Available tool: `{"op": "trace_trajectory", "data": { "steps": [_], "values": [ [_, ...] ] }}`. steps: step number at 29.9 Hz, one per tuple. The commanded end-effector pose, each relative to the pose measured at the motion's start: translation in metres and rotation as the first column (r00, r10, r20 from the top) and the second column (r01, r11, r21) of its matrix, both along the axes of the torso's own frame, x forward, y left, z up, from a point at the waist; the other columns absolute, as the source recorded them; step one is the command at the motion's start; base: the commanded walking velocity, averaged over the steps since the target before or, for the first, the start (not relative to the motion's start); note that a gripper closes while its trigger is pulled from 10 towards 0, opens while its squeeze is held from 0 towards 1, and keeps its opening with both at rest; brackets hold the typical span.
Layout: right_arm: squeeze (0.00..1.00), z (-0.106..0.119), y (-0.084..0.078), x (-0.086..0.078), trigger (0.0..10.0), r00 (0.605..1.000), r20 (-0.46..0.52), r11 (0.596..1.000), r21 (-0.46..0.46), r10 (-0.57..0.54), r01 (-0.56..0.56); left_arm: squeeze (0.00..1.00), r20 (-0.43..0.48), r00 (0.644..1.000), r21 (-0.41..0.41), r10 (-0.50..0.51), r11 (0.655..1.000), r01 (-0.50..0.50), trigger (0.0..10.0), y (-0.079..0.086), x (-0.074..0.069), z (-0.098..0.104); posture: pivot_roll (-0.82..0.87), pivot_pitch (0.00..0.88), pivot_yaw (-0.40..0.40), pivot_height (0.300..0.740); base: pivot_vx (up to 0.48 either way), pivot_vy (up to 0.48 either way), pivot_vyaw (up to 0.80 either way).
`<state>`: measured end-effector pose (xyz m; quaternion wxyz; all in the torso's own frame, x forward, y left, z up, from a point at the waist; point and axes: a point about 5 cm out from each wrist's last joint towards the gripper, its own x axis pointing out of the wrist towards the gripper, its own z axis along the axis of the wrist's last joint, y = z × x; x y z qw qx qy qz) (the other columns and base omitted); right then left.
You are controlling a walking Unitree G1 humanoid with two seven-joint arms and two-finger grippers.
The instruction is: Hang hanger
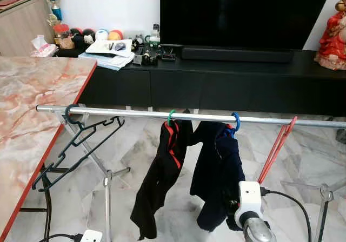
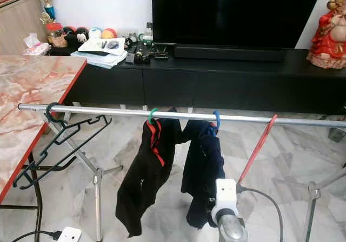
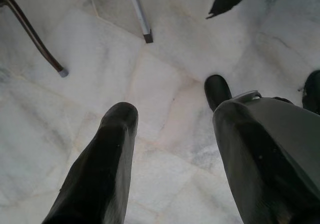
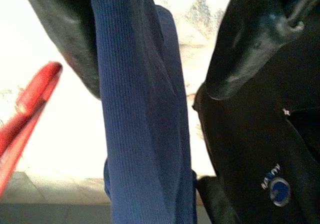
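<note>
A silver rail [image 1: 130, 113] runs across in front of me. A black hanger hooks on its left end. A green hanger [image 1: 171, 116] carries a black and red garment [image 1: 162, 172]. A blue hanger [image 1: 236, 121] carries a navy garment [image 1: 219, 166], and a bare red hanger [image 1: 275, 150] hangs further right. My right arm [image 1: 253, 220] reaches up to the navy garment's lower edge. My right gripper [image 4: 152, 91] stands open, with a fold of navy fabric [image 4: 140, 134] between its fingers. My left gripper [image 3: 175, 114] hangs open over the marble floor.
A marble-topped table [image 1: 32, 96] with a red edge stands at the left. Behind the rail is a black TV cabinet [image 1: 227, 74] with clutter and a red figurine [image 1: 332, 37]. The rack's legs [image 1: 106, 188] are on the floor.
</note>
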<state>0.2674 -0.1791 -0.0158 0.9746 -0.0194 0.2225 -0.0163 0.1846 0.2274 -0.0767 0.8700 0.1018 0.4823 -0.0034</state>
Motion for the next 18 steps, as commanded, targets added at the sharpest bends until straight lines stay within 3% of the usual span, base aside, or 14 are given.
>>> {"op": "trace_trajectory", "data": {
  "steps": [1,18],
  "values": [
    [0.0,-0.001,-0.003,-0.003,0.0,1.0,-0.009,1.0,-0.009,-0.013,0.013,0.0,-0.039,0.999,0.01,-0.02,1.0,0.02,10.0,0.001,-0.005,-0.003,-0.01,0.033,-0.021,0.74,0.0,0.0,0.0],
    [0.0,-0.016,0.001,-0.019,0.0,0.997,-0.083,1.0,-0.009,0.004,-0.005,0.0,-0.051,0.998,0.013,-0.034,0.999,0.035,10.0,0.002,-0.005,-0.003,-0.01,0.025,-0.022,0.74,0.0,0.0,0.0]
  ]
}}
